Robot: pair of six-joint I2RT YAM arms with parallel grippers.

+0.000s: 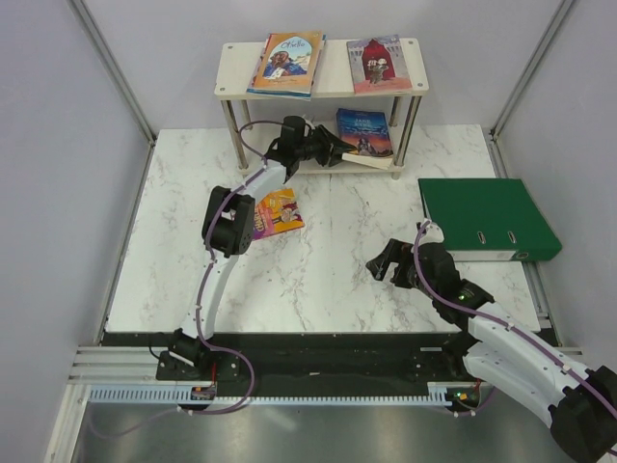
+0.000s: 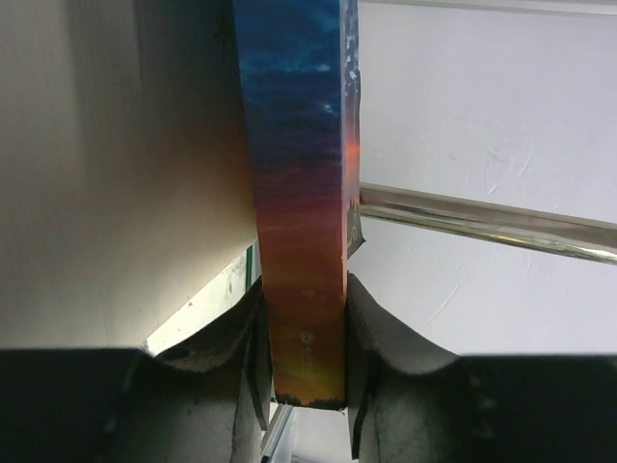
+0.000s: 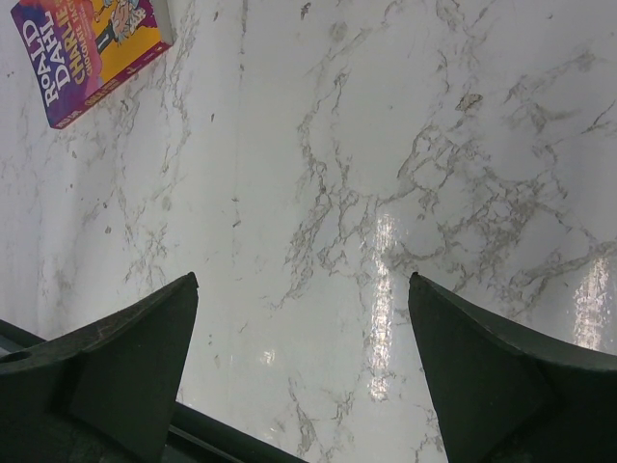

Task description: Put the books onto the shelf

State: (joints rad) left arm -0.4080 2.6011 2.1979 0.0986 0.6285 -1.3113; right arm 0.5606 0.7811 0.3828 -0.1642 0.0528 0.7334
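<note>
The shelf point(image 1: 333, 79) stands at the back of the table. On its top board lie a tan-and-blue book point(image 1: 287, 63) and a red book point(image 1: 379, 63). My left gripper point(image 1: 340, 151) reaches in at the lower tier, shut on the near edge of a dark blue book point(image 1: 365, 130). In the left wrist view that book's blue-to-orange spine point(image 2: 299, 193) is clamped in the left gripper point(image 2: 307, 357). A yellow-purple Roald Dahl book point(image 1: 277, 213) point(image 3: 92, 53) lies flat on the marble. My right gripper point(image 1: 382, 264) point(image 3: 304, 289) hangs open above bare marble, holding nothing.
A large green ring binder point(image 1: 487, 217) lies at the right edge of the table, just behind the right arm. A silver shelf leg point(image 2: 482, 224) passes close to the held book. Grey walls enclose the table on three sides.
</note>
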